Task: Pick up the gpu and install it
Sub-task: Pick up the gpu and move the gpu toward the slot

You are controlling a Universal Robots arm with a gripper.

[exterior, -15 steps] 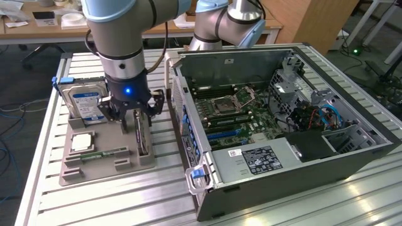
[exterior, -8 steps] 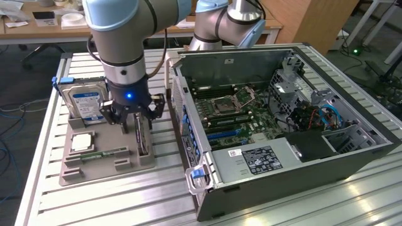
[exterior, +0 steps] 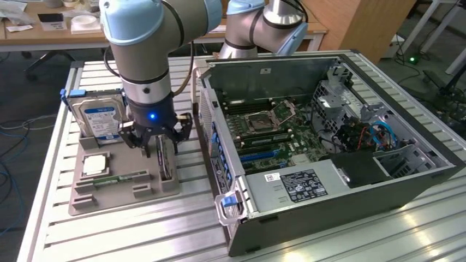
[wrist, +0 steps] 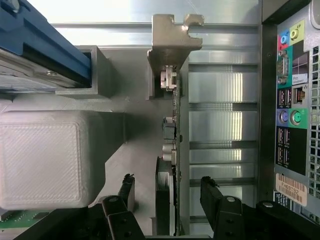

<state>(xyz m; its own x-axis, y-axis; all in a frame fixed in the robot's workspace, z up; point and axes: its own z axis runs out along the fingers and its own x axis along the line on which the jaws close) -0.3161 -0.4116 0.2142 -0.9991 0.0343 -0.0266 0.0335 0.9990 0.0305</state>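
Observation:
The gpu (exterior: 166, 161) stands on its long edge in a slot of the grey holder tray (exterior: 124, 192) on the exterior view's left. In the wrist view the gpu (wrist: 171, 131) shows edge-on, its silver end bracket (wrist: 172, 36) at the far end. My gripper (exterior: 157, 144) hangs right over the card and is open. In the wrist view my gripper (wrist: 169, 194) straddles the card, one of its black fingers (wrist: 128, 190) on each side with a gap to the board. Nothing is held.
The open computer case (exterior: 407, 180) lies on the exterior view's right, its motherboard (exterior: 273, 134) and blue slots (exterior: 258, 155) exposed. On the tray stand a hard drive (exterior: 100, 121), a processor (exterior: 95, 164) and a memory stick (exterior: 117, 178). The case's rear port panel (wrist: 292, 115) runs close beside the gripper.

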